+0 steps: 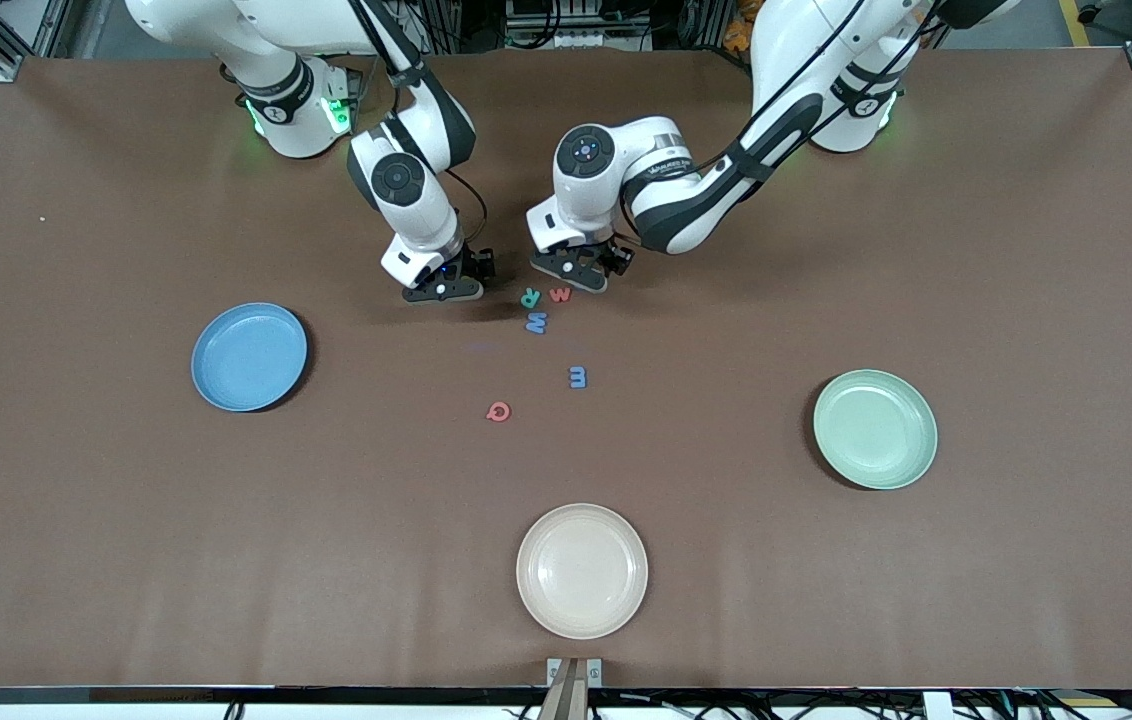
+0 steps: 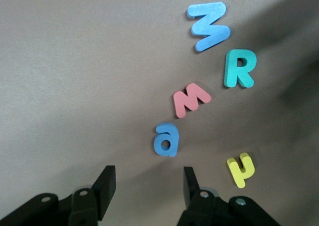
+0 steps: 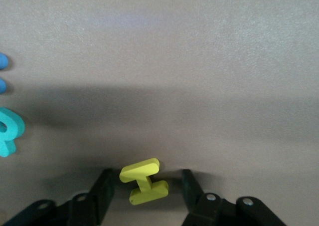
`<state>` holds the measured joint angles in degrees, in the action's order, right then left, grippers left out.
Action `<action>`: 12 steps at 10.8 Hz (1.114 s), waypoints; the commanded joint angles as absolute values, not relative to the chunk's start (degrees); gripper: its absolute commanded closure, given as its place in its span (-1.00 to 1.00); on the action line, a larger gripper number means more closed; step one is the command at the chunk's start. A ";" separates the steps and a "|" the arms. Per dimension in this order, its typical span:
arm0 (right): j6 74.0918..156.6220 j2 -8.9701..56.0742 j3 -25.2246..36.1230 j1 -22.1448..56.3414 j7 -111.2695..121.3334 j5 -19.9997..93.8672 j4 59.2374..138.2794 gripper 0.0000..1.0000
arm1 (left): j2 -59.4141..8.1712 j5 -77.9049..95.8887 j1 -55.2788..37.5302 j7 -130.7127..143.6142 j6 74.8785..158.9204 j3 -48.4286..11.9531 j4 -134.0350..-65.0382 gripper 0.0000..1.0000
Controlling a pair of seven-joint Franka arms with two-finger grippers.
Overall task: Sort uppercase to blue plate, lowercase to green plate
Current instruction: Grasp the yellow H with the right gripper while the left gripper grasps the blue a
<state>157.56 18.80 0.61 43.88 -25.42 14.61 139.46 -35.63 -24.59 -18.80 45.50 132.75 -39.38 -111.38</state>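
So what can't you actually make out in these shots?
- Front view: yellow H hidden under the right gripper.
- Front view: blue a and small yellow letter hidden under the left gripper.
- Right wrist view: teal R cut off by the frame edge.

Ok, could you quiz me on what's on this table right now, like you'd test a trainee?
1. True or false: the left gripper holds the red Q.
2. Which letter lies between the right gripper's open fingers? A) yellow H B) orange K C) purple Z
3. Fill in: the plate nearest the front camera is ___ coloured.

Key: 1 false, it is open and the Q lies on the table. 2 A. 3 cream: the cream plate.
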 commanded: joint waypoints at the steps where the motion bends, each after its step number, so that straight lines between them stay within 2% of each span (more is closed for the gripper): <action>1: 158.12 19.07 0.26 44.30 -24.79 15.82 140.19 -0.08 | -38.40 -26.46 -20.91 49.12 132.63 -37.98 -108.64 -0.21; 3: 158.03 19.07 0.26 44.30 -24.79 15.82 140.19 0.15 | -38.67 -26.46 -24.16 49.31 132.63 -34.64 -107.32 -0.20; 5: 157.94 19.07 0.18 44.30 -24.79 15.82 140.19 0.34 | -38.76 -26.46 -24.17 49.31 132.63 -34.54 -107.23 -0.20; 8: 157.76 19.07 0.18 44.21 -24.79 15.82 140.10 0.43 | -40.25 -26.46 -24.87 49.31 132.63 -34.45 -106.44 -0.19; 12: 154.35 18.28 0.26 43.07 -23.22 15.82 139.40 0.46 | -40.69 -28.29 -25.49 50.97 132.71 -33.66 -106.70 -0.19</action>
